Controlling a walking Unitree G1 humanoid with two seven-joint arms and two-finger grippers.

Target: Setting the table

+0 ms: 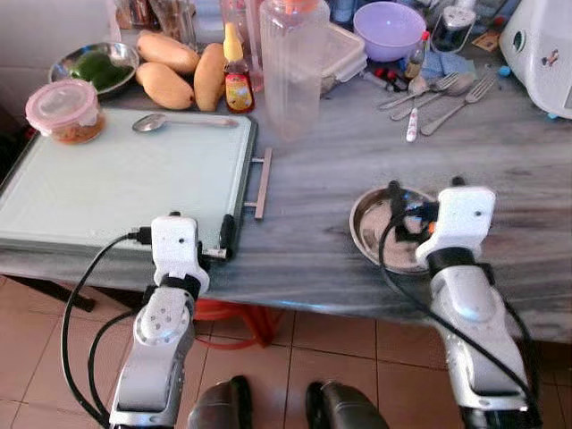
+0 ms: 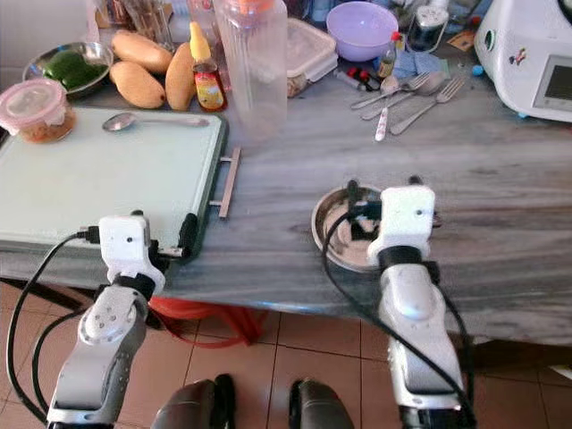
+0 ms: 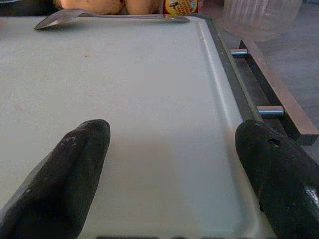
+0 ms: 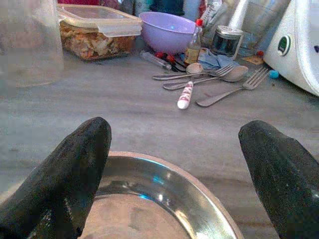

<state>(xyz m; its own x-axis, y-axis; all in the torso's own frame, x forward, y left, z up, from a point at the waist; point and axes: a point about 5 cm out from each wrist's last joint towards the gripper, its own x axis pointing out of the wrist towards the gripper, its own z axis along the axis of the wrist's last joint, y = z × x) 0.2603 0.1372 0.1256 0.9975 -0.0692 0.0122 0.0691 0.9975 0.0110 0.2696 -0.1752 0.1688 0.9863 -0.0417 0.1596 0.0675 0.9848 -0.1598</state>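
I am hovering my right claw, fingers wide, over the steel plate near the table edge; my left claw is gaping over the tray. Forks are lying unplaced, so most is remaining

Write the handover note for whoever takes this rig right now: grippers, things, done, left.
Left gripper: open, over the near right corner of the white tray.
Right gripper: open, over the steel bowl, nothing held.
Spoon lies on the tray's far edge; round lidded container at its far left corner. Forks and spoons lie on the counter beyond the bowl.
Done: little that shows.
Left: probably grasp the bowl, then the cutlery.
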